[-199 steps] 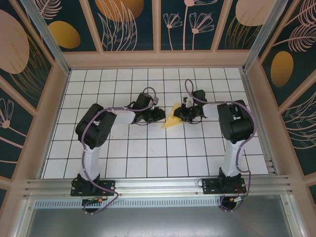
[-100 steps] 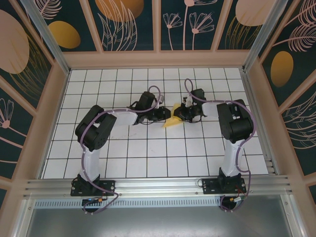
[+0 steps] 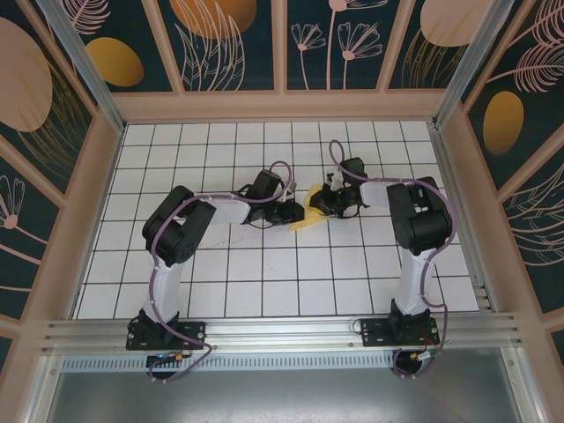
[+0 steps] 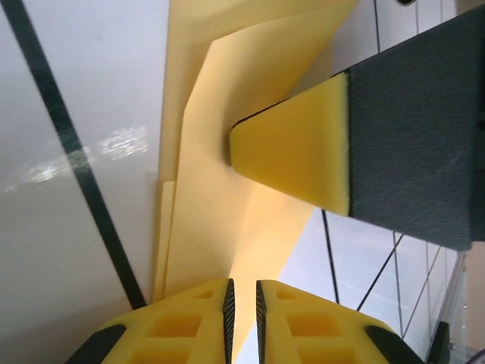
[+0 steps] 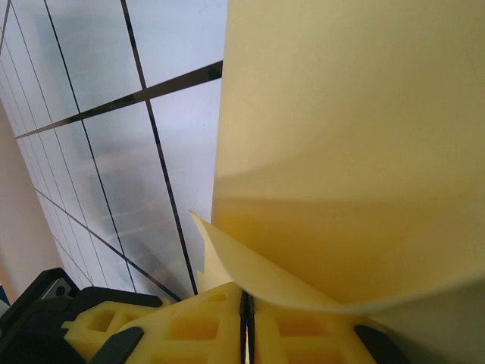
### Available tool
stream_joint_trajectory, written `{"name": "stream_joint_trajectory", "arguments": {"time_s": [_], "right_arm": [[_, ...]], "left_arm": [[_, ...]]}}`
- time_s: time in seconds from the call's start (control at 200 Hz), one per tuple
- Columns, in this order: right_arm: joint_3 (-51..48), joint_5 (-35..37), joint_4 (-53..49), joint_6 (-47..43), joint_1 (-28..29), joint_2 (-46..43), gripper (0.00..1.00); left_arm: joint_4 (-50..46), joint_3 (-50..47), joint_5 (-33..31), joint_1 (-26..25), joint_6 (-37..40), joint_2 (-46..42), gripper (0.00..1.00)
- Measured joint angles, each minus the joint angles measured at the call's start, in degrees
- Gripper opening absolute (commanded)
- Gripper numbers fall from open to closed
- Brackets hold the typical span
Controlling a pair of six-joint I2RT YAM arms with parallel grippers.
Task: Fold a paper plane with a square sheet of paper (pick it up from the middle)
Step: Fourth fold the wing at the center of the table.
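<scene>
The sheet of paper (image 3: 307, 214), yellow and partly folded into layers, lies on the tiled floor between my two grippers. My right gripper (image 3: 324, 203) holds its right side: in the right wrist view the jaws (image 5: 248, 326) are shut on a curled flap of the paper (image 5: 341, 152). My left gripper (image 3: 291, 211) is at the paper's left edge. In the left wrist view its jaws (image 4: 242, 318) stand a narrow slit apart, with a raised crease of the paper (image 4: 204, 189) running into the slit. A right gripper finger (image 4: 295, 148) rests on the paper just ahead.
The white tiled floor (image 3: 264, 264) is ringed by a wooden frame with patterned wall panels (image 3: 229, 44). Both arm bases sit on the metal rail (image 3: 282, 330) at the near edge. The two grippers are very close together over the paper.
My left gripper has moved right, up to the paper's left edge, and now covers part of it. Its jaws have narrowed a little. The right gripper has kept its place and grip.
</scene>
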Motion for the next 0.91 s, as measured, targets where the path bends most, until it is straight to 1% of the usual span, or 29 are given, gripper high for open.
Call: {"name": "stream_joint_trajectory", "arguments": {"time_s": [0.285,0.38,0.515,0.621,0.906], "right_arm": [[0.11,-0.02,-0.13,0.00,0.00,0.11,0.13],[0.11,-0.04,-0.13,0.00,0.00,0.11,0.13],[0.11,-0.04,-0.13,0.00,0.00,0.11,0.13],[0.11,-0.04,-0.13,0.00,0.00,0.11,0.13],[0.11,-0.11,-0.13,0.00,0.00,0.15,0.13]], "left_arm": [[-0.83,0.00,-1.07,0.00,1.14,0.00,0.18],[-0.39,-0.26,-0.76,0.00,1.11,-0.17,0.19],[1.29,-2.95,0.28,0.04,0.24,-2.78,0.19],[2.12,-3.69,1.11,0.04,0.00,-4.44,0.18],[1.42,-4.66,1.01,-0.07,-0.02,-4.48,0.16]]}}
